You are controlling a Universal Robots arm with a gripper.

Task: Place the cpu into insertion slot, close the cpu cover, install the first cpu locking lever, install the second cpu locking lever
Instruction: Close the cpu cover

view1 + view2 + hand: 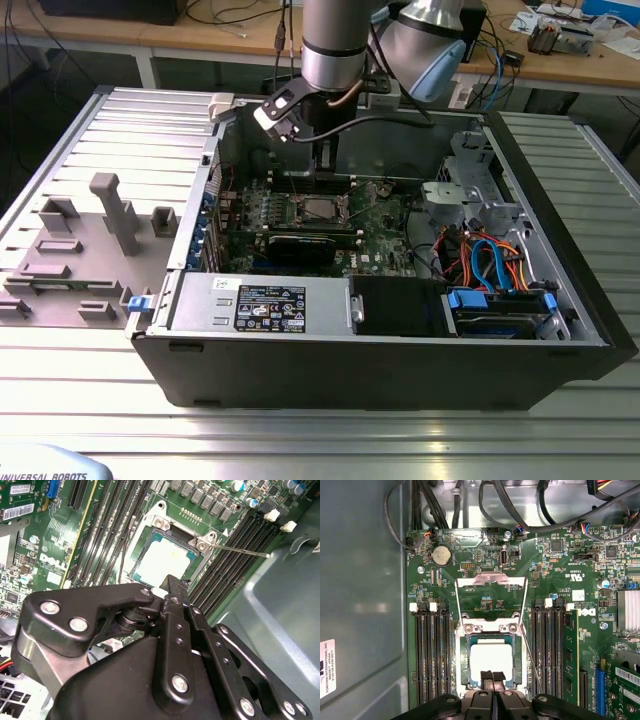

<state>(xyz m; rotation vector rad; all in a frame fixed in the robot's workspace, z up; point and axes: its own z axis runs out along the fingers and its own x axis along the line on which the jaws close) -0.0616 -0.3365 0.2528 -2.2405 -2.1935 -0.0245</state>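
Three printed patches: a black-and-white label (270, 303) on the grey box (195, 300) along one long edge of the case (400, 375), a white sticker (327, 673) on the case wall (365, 580), and white lettering on the green board (470, 550). The case sits open-topped on the ribbed desk (560, 440). The cpu (491, 661) lies in the insertion slot (460, 655), mid-board, between banks of memory slots (430, 650). The cpu cover (491, 580) stands open off it, on the hinge side. A thin lever rod (237, 550) sticks out over the slots. The hand (492, 676), fingers pressed together, hangs over the cpu's edge; contact unclear. Black cables (520, 505) crowd the board edge beyond the cover. The case wall is close beside one slot bank.
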